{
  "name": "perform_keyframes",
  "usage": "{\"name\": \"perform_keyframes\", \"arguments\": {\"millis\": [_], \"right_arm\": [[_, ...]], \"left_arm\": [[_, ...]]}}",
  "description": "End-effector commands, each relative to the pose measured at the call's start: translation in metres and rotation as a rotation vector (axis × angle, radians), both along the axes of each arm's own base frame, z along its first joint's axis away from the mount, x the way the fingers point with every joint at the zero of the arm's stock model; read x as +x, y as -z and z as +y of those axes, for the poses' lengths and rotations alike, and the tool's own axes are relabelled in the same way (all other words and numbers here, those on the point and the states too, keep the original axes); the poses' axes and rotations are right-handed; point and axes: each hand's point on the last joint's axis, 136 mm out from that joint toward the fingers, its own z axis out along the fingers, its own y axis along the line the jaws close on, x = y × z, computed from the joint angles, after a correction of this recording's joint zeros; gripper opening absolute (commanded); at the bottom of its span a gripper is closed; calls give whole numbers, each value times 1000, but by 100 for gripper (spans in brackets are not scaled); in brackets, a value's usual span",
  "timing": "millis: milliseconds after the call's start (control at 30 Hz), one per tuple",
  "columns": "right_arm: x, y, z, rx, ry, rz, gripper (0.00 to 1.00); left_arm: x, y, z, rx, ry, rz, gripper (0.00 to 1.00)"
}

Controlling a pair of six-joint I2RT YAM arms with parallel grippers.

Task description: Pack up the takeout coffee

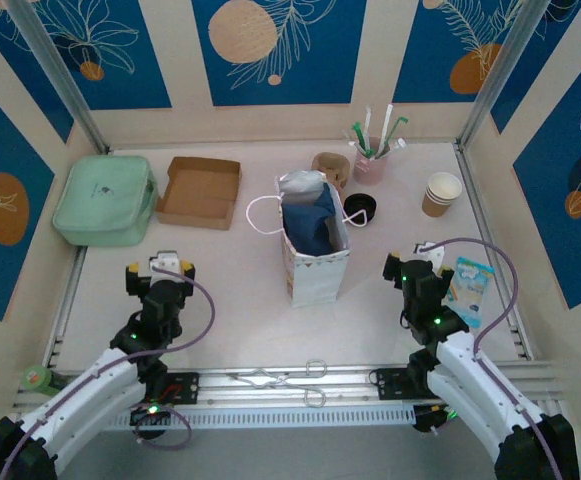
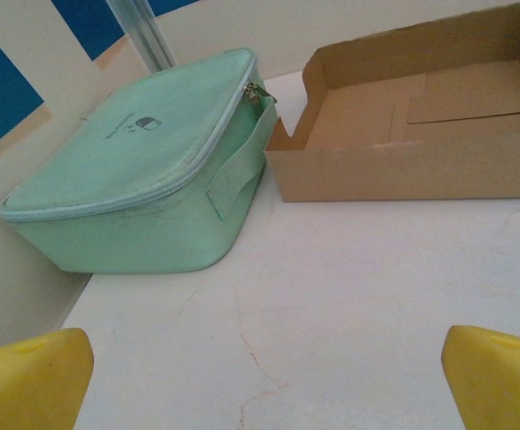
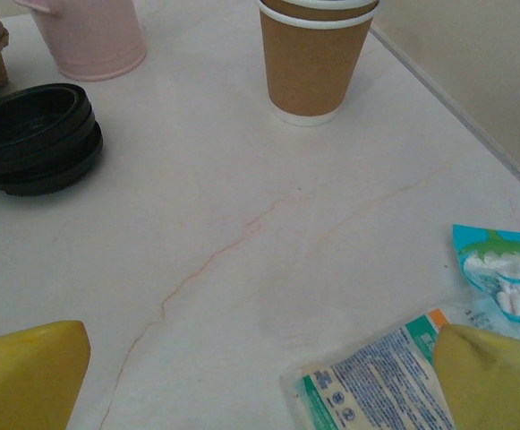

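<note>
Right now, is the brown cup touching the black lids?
Apart. The right wrist view shows bare table between the cup and the lids.

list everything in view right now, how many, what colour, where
zip case: one, mint green, back left
cardboard tray: one, brown, open, right of the case
paper bag: one, white, centre, open, something dark blue inside
pulp carrier: one, brown, behind the bag
straw cup: one, pink, right of the carrier
lids: a stack, black, in front of the straw cup
paper cups: at least two nested, kraft brown with white rims, back right
packets: two, blue and white, right edge
scissors: one pair, metal, near edge
roll: one, green, near left corner
left fingers: two, yellow, open
right fingers: two, yellow, open
</note>
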Motion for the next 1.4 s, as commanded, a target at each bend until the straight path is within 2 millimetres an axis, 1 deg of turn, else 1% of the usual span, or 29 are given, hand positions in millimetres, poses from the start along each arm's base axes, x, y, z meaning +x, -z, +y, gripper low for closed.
{"name": "perform_keyframes", "arguments": {"millis": [0,167,600,933,1367], "right_arm": [[8,-8,2,11,-14,-65,99],[15,-10,3,17,-25,-95,99],[32,-10,4,13,-37,-108,99],[39,-11,5,7,-40,-122,99],[49,-15,9,-6,-65,-163,99]], "left_arm": [[1,-8,2,-1,-18,-51,99],[2,-10,5,-3,-30,-75,99],[8,-11,11,-21,-54,-111,100],[12,-12,19,-56,-75,-145,100],[21,-10,20,-67,-79,-149,99]]}}
